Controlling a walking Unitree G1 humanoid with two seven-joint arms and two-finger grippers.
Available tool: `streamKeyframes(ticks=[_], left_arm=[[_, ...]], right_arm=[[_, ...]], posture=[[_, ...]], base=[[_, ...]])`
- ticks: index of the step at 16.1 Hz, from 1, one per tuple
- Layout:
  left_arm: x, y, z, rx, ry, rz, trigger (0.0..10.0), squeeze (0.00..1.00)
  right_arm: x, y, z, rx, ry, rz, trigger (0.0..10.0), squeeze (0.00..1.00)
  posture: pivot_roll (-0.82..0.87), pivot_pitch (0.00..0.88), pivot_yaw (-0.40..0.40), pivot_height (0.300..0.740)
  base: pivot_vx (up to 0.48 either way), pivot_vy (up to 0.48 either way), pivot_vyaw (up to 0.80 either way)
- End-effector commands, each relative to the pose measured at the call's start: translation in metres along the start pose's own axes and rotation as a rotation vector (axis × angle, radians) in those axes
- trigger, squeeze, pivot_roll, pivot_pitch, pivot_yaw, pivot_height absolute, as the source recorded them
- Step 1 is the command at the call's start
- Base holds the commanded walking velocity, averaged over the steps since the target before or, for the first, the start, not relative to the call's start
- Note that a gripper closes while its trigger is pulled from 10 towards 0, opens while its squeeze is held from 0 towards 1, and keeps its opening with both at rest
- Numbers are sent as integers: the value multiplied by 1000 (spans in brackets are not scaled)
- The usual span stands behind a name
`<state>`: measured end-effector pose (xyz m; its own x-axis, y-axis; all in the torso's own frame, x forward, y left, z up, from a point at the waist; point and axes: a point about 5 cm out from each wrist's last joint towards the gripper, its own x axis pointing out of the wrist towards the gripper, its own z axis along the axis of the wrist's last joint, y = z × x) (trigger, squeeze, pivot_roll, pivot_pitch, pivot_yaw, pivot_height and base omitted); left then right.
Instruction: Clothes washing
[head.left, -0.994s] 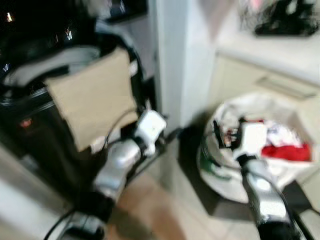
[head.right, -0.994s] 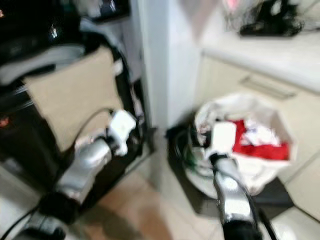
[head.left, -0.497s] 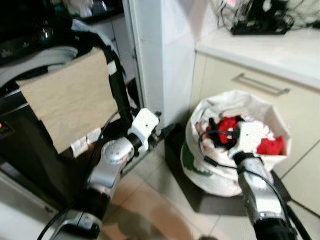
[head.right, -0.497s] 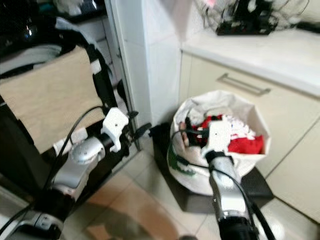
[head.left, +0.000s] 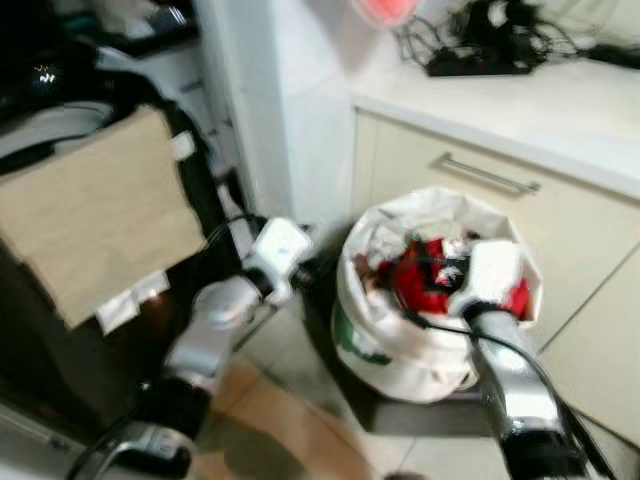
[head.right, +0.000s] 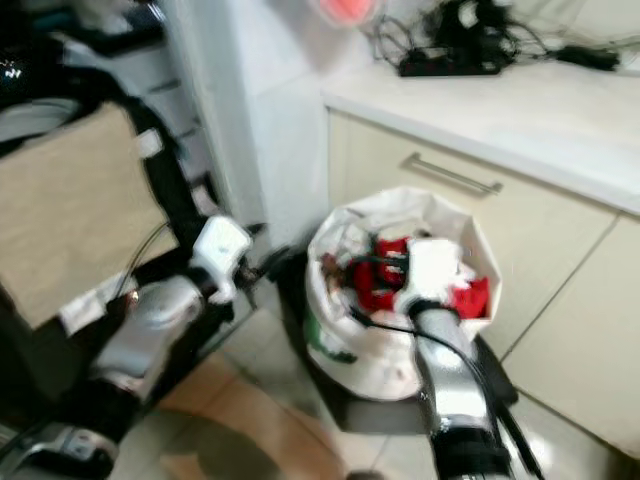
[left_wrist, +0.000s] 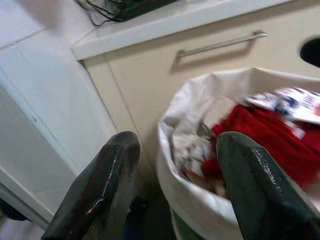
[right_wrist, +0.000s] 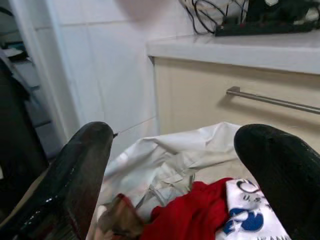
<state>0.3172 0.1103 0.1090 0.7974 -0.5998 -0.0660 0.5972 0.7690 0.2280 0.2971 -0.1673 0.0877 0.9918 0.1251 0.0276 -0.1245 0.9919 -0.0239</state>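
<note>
Left eye view is soft with blur, so small details of the laundry are hard to read. A white fabric laundry bag (head.left: 400, 350) stands on a dark low platform (head.left: 400, 415) on the floor, just in front of a cream cabinet with a metal bar handle (head.left: 487, 174). Inside the bag lie a crumpled red garment (right_wrist: 192, 217) and a white cloth with blue print (right_wrist: 250, 215), whose far edge is cut off. The right gripper (right_wrist: 180, 165) hovers over the bag's mouth with its two black fingers spread wide and nothing between them. The left gripper (left_wrist: 177, 175) is to the left of the bag, near its rim, fingers likewise wide apart and empty. Further left, a beige cardboard sheet covers part of a dark machine (head.left: 50, 330), most of it in shadow.
</note>
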Motion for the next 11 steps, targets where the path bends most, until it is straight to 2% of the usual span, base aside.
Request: streamKeyframes(ticks=[1, 4, 5, 6, 8, 9, 11], left_arm=[[7, 0, 10, 12, -29, 2, 10000, 0], [5, 6, 11, 5, -37, 18, 10000, 0], [4, 6, 11, 4, -38, 18, 10000, 0], [5, 6, 13, 5, -44, 22, 10000, 0], [5, 6, 14, 11, -48, 22, 10000, 0], [3, 6, 16, 14, -53, 22, 10000, 0], [0, 9, 18, 24, -52, 29, 10000, 0]], right_arm=[[4, -20, -1, -10, 46, -76, 10000, 314], [15, -54, -7, 46, 137, -268, 10000, 275], [17, -57, -12, 53, 177, -280, 10000, 263], [22, -61, -28, 83, 304, -296, 10000, 271], [24, -61, -35, 80, 369, -291, 10000, 275], [24, -58, -44, 71, 466, -261, 10000, 286], [22, -59, -49, 89, 518, -289, 10000, 290]], posture=[[-214, 0, 76, 724], [-199, 0, 72, 724], [-198, 0, 72, 724], [-181, 0, 70, 724], [-172, 0, 66, 724], [-147, 0, 60, 724], [-123, 0, 50, 724]], base=[[0, 0, 0], [0, 0, 0], [0, 0, 0], [0, 0, 0], [0, 0, 0], [0, 0, 0], [0, 0, 0]])
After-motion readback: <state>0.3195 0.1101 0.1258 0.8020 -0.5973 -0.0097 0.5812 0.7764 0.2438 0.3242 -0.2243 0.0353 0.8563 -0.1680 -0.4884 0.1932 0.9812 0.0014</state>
